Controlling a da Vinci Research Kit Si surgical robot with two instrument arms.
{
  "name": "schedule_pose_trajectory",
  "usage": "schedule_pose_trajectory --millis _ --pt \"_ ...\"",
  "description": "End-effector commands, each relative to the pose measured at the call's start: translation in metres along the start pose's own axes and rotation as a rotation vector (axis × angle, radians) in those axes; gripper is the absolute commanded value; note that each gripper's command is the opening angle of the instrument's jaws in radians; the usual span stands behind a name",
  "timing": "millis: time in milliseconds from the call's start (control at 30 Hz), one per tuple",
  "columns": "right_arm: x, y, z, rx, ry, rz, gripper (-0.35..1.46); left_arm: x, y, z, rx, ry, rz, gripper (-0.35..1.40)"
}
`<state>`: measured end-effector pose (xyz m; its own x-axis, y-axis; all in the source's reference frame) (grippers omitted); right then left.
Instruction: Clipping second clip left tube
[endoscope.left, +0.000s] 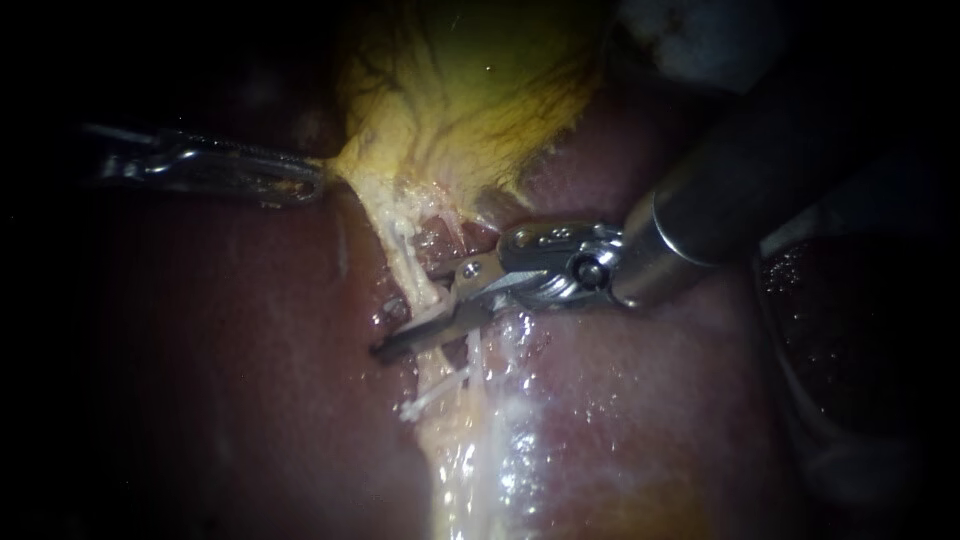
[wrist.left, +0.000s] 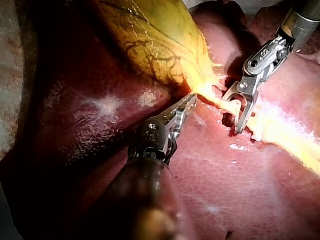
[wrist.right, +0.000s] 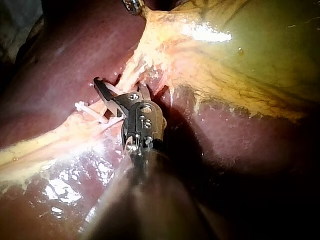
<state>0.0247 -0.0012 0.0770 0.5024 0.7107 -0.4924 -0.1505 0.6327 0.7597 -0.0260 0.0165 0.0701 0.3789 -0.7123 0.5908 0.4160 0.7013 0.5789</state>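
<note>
The yellow-green gallbladder (endoscope.left: 480, 90) lies on the dark red liver (endoscope.left: 220, 380). My left instrument (endoscope.left: 318, 182) comes in from the left, its jaws shut on the gallbladder's pale neck edge; the left wrist view shows the same grip at my left instrument (wrist.left: 189, 101). A thin pale tube (endoscope.left: 405, 262) runs down from the neck. My right instrument (endoscope.left: 405, 325) reaches in from the upper right, jaws open and straddling that tube, as the left wrist view of the right instrument (wrist.left: 235, 114) also shows. A white clip (endoscope.left: 432, 395) sits on the tissue strand just below the jaws, and it also appears as the white clip (wrist.right: 87, 111) in the right wrist view.
Glistening yellow fatty tissue (endoscope.left: 480, 460) continues down from the clip over the liver. A white gauze-like patch (endoscope.left: 690, 35) shows behind the right shaft. Liver surface surrounds the tube on both sides.
</note>
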Motion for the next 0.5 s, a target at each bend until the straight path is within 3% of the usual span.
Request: schedule_pose_trajectory --millis 33,233,500 --pt "-0.0001 -0.0001 -0.0001 0.020 0.005 -0.001 0.60 0.0000 0.0000 0.0000 0.000 0.000 0.000 -0.35" --pt "-0.0006 -0.0004 -0.0007 0.156 0.050 -0.025 0.60 0.0000 0.0000 0.0000 0.000 0.000 0.000 -0.35" --pt "-0.0013 -0.0007 -0.0011 0.339 0.115 0.051 0.60 0.0000 0.0000 0.0001 0.000 0.000 0.000 -0.35"
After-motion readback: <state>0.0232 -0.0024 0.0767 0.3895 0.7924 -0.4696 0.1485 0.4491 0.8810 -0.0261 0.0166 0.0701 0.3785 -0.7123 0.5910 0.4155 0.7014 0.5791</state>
